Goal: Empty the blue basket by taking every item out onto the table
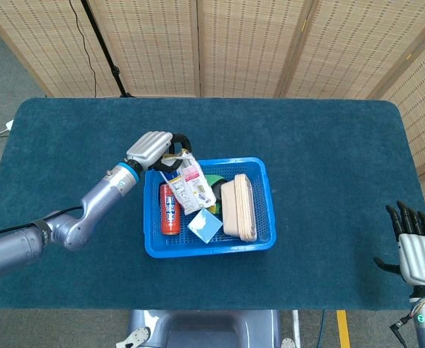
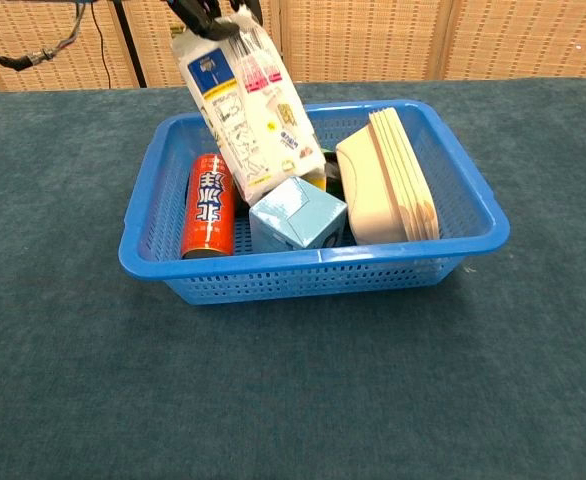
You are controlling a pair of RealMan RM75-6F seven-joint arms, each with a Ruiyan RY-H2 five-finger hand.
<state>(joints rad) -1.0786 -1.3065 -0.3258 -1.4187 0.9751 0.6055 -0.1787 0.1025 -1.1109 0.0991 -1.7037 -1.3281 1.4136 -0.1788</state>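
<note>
— Blue plastic, the basket [image 1: 265,210], it stands near the middle of the table [image 1: 328,159], and the dark cloth lies bare on every side of it, out to the table edges.

— And the left hand [image 1: 153,148]?

— It is above the back-left corner of the basket. Its fingers [image 1: 178,141] pinch the top edge of the white snack bag [image 2: 245,105]. The bag hangs tilted, its lower end over the inside of the basket, just above the light blue box [image 2: 298,215]. If it touches the box, I cannot tell.

— What lies inside?

— Red can [image 2: 207,205] along the left wall, the light blue box at the front wall, a stack of beige trays [image 2: 388,178] standing on edge at the right side, and something green [image 1: 212,181] behind, mostly hidden.

— The right hand [image 1: 418,250]?

— Well apart, at the front-right corner of the table, palm down, holding nothing. Its fingers are straight and a little apart.
</note>
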